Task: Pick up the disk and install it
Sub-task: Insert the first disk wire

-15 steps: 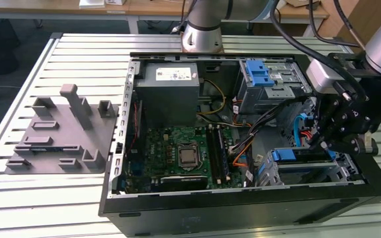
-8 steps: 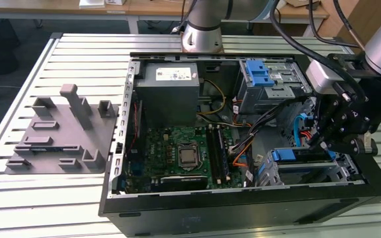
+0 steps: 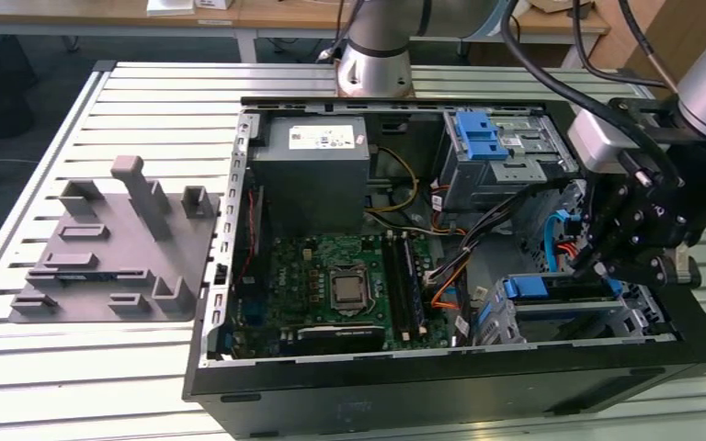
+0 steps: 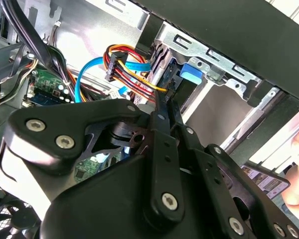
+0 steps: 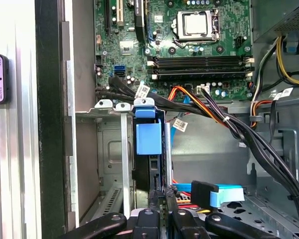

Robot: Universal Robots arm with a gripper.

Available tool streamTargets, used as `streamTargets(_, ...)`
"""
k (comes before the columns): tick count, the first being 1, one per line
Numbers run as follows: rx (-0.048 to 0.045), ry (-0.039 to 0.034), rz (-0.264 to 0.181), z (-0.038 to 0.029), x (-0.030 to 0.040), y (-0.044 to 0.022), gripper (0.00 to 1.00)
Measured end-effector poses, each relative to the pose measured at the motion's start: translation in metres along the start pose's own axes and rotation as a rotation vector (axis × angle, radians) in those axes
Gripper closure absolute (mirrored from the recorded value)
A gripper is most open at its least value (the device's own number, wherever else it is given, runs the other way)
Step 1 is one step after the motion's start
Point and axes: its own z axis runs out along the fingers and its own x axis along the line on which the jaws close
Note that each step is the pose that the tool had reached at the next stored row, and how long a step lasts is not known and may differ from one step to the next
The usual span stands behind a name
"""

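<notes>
Cables (image 5: 224, 119) (black, orange, red and blue) run close beside the metal drive bay (image 5: 114, 164) at the computer case's (image 3: 451, 386) front corner, where the disk (image 5: 148, 149) stands on edge in its slot. Gripper (image 5: 159, 196) sits low over the disk's end with fingers (image 4: 164, 129) clenched together, bay walls close on both sides.

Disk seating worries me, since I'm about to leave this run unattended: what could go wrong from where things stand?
1. The disk stands on edge in a narrow slot of the drive cage; a slight tilt could jam its blue carrier against the metal rails.
2. The blue connector and coloured wires lie right beside the hand; they could get snagged or pinched.
</notes>
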Motion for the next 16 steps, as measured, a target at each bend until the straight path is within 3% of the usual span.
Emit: streamTargets(16,-0.0001,0.0001,0.0,0.0018,0.0008,-0.0007,0.84)
